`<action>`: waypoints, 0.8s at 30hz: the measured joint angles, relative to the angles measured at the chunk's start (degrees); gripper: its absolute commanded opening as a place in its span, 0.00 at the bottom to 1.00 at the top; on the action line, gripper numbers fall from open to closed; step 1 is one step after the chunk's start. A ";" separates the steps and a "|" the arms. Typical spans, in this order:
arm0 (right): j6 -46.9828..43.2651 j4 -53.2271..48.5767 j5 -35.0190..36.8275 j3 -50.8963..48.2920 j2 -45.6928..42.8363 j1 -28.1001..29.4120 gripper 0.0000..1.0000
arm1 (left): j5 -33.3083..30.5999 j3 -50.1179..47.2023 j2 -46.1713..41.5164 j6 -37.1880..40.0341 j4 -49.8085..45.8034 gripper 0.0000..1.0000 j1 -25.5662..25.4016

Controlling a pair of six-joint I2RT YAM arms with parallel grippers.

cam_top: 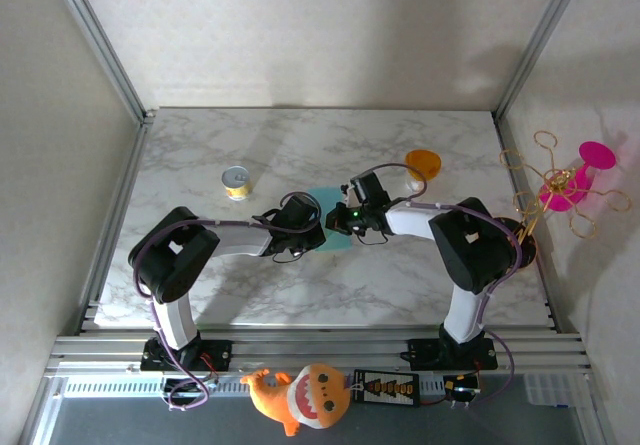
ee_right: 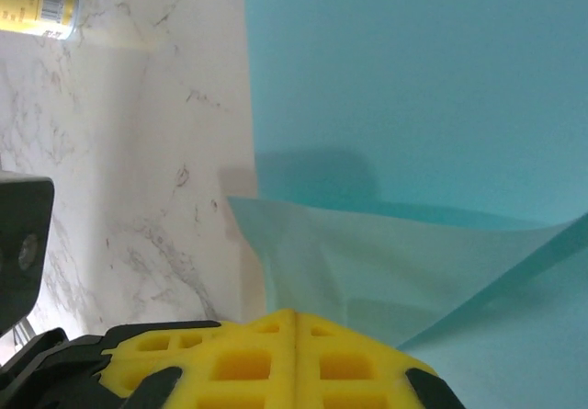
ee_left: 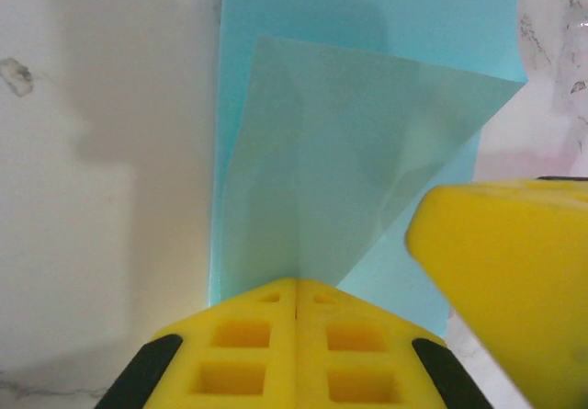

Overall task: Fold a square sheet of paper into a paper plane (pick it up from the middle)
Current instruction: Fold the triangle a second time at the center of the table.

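The square sheet of paper (cam_top: 338, 241) is teal-blue and lies mid-table, mostly covered by both grippers. My left gripper (cam_top: 312, 227) meets it from the left and my right gripper (cam_top: 336, 219) from the right. In the left wrist view the left gripper (ee_left: 296, 285) is shut, pinching a raised flap of the paper (ee_left: 358, 152), with a yellow finger of the right gripper (ee_left: 514, 271) close beside it. In the right wrist view the right gripper (ee_right: 296, 315) is also shut on a lifted flap of the sheet (ee_right: 413, 262), while the rest of the sheet lies flat on the marble.
A small yellow can (cam_top: 236, 182) stands to the back left of the paper and shows again as the can (ee_right: 41, 0) in the right wrist view. An orange cup (cam_top: 422, 163) sits at the back right. A gold wire ornament (cam_top: 570, 185) stands beyond the right edge. An orange plush toy (cam_top: 300, 395) lies at the front rail.
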 measured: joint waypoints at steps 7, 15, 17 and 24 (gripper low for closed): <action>-0.17 0.11 -0.48 0.00 3.17 0.09 0.01 | -0.04 -0.13 0.00 -0.02 0.07 0.00 0.00; -0.81 -0.28 0.22 0.13 3.15 -1.09 0.01 | -0.61 -2.56 -1.09 -0.46 2.14 0.00 -0.02; -1.01 -0.31 0.33 0.17 3.15 -2.49 0.01 | -0.63 -2.97 -1.20 -0.48 2.80 0.00 -0.02; -1.68 -1.57 4.81 1.86 3.15 -8.63 0.01 | -0.61 -4.07 -1.44 -0.66 4.48 0.00 0.00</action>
